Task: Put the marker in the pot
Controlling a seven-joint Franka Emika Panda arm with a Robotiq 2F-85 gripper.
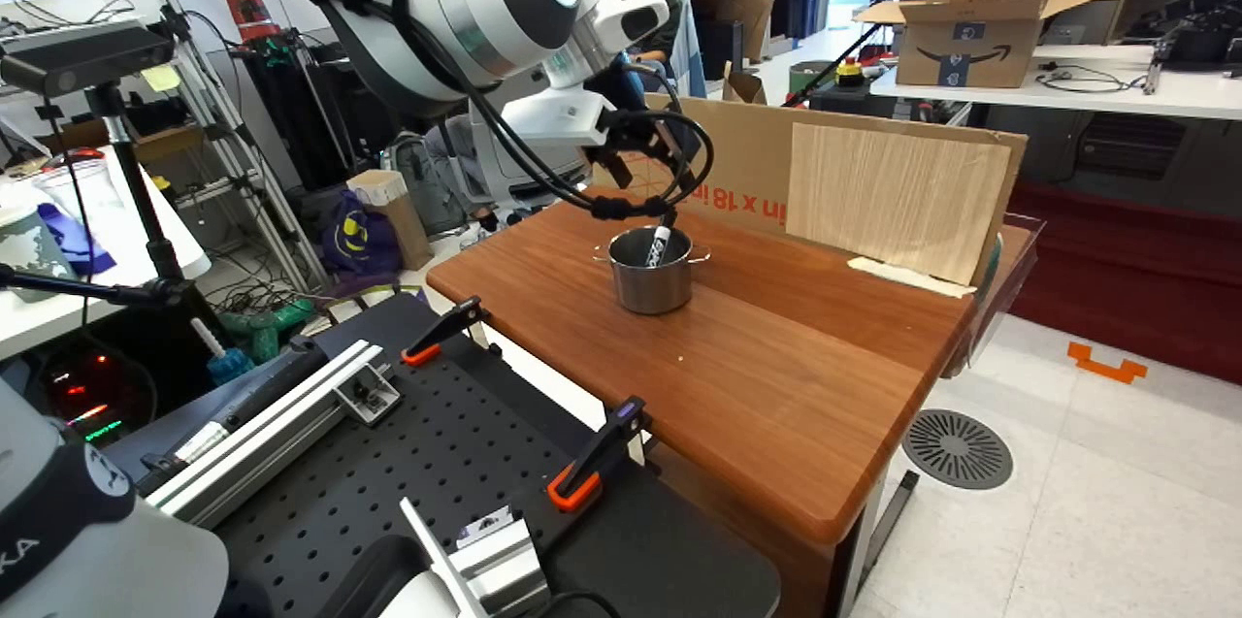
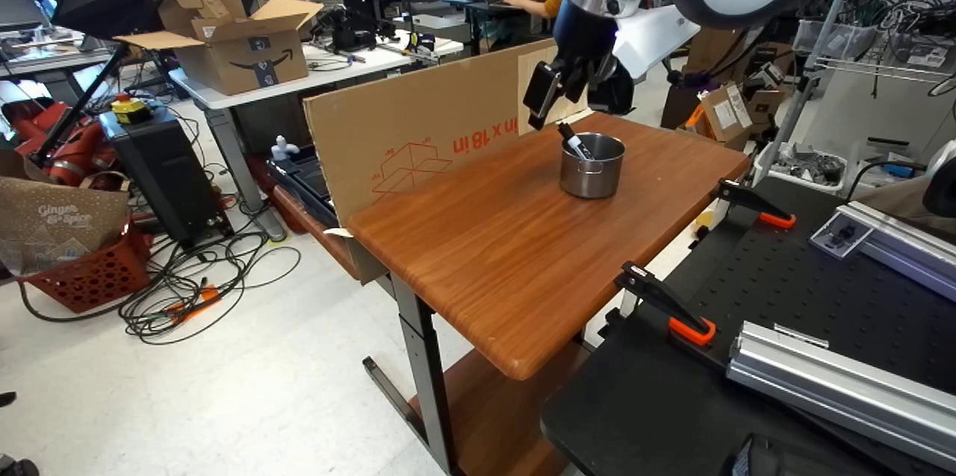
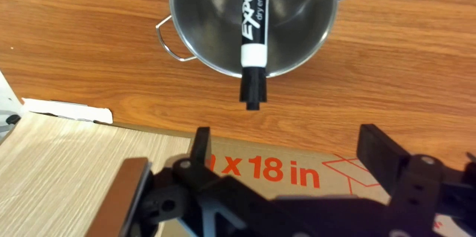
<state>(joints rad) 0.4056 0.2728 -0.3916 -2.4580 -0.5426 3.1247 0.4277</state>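
The steel pot (image 1: pixel 652 288) stands on the wooden table and also shows in an exterior view (image 2: pixel 590 181) and the wrist view (image 3: pixel 305 32). The black-and-white marker (image 1: pixel 658 249) is in the pot, tilted, with its black cap end sticking out over the rim. It leans the same way in an exterior view (image 2: pixel 578 143) and in the wrist view (image 3: pixel 254 25). Its lower end is hidden in the exterior views. My gripper (image 3: pixel 285 129) is open and empty. In both exterior views the gripper (image 1: pixel 650 176) (image 2: pixel 579 106) hangs above the pot and toward the cardboard.
A cardboard panel (image 2: pixel 426 132) stands upright along the table's far edge, close behind the gripper. A pale wood-grain board (image 1: pixel 898 201) is fixed to it. Clamps (image 1: pixel 597 458) hold the edge of the black perforated base plate (image 1: pixel 417 463). Cables loop around the gripper.
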